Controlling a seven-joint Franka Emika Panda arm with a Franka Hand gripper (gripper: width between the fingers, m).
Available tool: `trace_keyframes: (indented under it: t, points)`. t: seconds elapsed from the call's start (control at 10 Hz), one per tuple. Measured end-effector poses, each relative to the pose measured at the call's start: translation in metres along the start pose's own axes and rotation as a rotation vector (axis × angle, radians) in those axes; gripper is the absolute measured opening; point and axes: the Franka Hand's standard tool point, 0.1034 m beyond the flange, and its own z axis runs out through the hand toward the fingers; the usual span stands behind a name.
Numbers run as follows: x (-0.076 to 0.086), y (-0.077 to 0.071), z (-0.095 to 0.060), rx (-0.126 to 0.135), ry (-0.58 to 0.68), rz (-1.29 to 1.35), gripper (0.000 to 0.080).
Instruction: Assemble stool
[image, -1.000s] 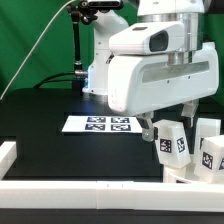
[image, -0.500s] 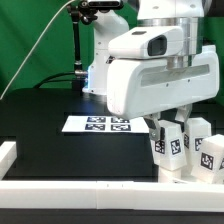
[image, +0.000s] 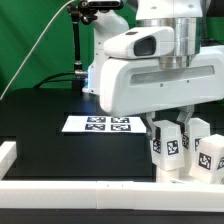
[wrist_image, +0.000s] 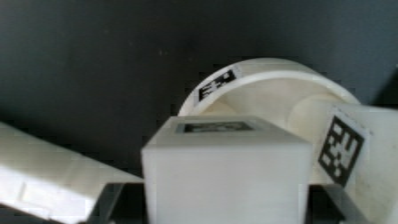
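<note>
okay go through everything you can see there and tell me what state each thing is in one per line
gripper: shut on the stool leg, fingers either side of it.
stool leg: upright, held by the gripper.
second leg: upright, free, at the exterior view's right.
marker board: flat on the table, untouched.
white border rail: lying along the table's near edge.

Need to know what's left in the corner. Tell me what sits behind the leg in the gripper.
Behind the gripped leg, toward the exterior view's right, stands one more tagged leg. The gripper and the leg cover its lower part, and the seat cannot be seen from there.
</note>
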Motion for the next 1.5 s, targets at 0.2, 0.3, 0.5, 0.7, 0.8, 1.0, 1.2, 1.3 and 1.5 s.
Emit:
trace_keyframes:
  t: [0.2, 0.3, 0.5, 0.7, 0.8, 1.0, 1.2, 1.3, 1.5]
  points:
    - [0.001, -0.001, 0.001, 0.013, 0.016, 0.25, 0.0338]
    - [0.001, -0.002, 0.001, 0.024, 0.016, 0.389, 0.0338]
    - [0.003, -0.009, 0.001, 0.019, 0.015, 0.478, 0.0338]
    - [0.003, -0.009, 0.001, 0.023, 0.013, 0.627, 0.0338]
    - [0.003, -0.009, 0.001, 0.024, 0.013, 0.663, 0.0338]
    - [0.003, -0.011, 0.001, 0.032, 0.011, 0.82, 0.0338]
    - [0.004, -0.011, 0.001, 0.033, 0.009, 0.905, 0.0338]
    - [0.004, -0.012, 0.001, 0.036, 0.008, 0.986, 0.0338]
    - [0.004, -0.011, 0.001, 0.057, 0.003, 1.129, 0.0338]
